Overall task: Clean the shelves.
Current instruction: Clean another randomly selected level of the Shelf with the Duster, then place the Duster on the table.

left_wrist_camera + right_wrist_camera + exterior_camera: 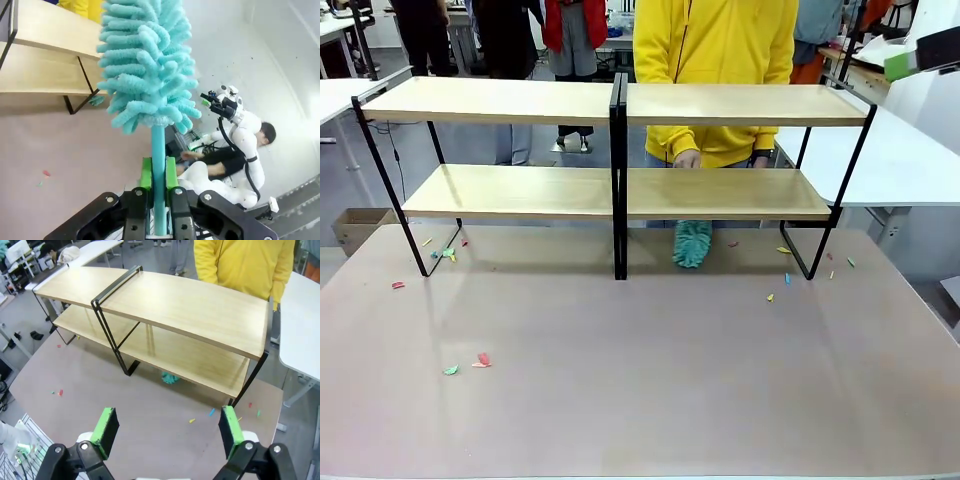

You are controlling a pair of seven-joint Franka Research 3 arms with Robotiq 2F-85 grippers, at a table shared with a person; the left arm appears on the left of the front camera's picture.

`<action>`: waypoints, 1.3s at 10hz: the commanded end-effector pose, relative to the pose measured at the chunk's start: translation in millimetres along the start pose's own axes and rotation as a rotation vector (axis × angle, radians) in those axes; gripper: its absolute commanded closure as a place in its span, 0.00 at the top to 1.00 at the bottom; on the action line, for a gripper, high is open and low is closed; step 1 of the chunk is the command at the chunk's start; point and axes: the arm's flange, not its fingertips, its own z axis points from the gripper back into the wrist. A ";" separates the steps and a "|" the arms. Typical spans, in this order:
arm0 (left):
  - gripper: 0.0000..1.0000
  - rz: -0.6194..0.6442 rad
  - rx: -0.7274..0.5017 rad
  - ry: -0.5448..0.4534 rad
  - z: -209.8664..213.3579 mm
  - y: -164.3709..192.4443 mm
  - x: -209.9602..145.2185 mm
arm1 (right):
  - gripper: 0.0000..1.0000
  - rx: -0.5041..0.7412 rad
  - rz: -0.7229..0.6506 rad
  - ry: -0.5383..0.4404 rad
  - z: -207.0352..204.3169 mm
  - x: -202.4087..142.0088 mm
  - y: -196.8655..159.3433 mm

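The shelves (620,105) are a two-tier rack of light-wood boards on a black frame, standing across the far half of the table; they also appear as shelves (200,305) and shelves (40,55). My left gripper (158,172) is shut on the thin handle of a teal fluffy duster (147,60), whose head points up in front of the camera. My right gripper (167,432) hangs open high above the table, on the near side of the rack, with nothing between its green pads (106,430). A person in yellow (715,60) holds a second teal duster (691,243) under the lower board.
Small coloured scraps (480,360) lie on the brownish tabletop (640,380), more scraps (445,252) sit by the rack's left foot and others (785,275) by its right foot. White tables (900,160) flank the far right and left. My right arm (240,145) shows in the left wrist view.
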 end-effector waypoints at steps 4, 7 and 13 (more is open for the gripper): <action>0.12 -0.107 -0.049 0.039 -12.6 -20.9 -5.1 | 1.00 0.003 0.015 -0.003 0.7 0.3 -1.8; 0.12 -0.107 -0.049 0.039 -12.6 -20.9 -5.1 | 1.00 0.003 0.015 -0.003 0.7 0.3 -1.8; 0.12 -0.075 -0.021 0.053 -11.2 -17.1 -7.7 | 1.00 0.000 0.000 0.000 0.2 0.0 0.0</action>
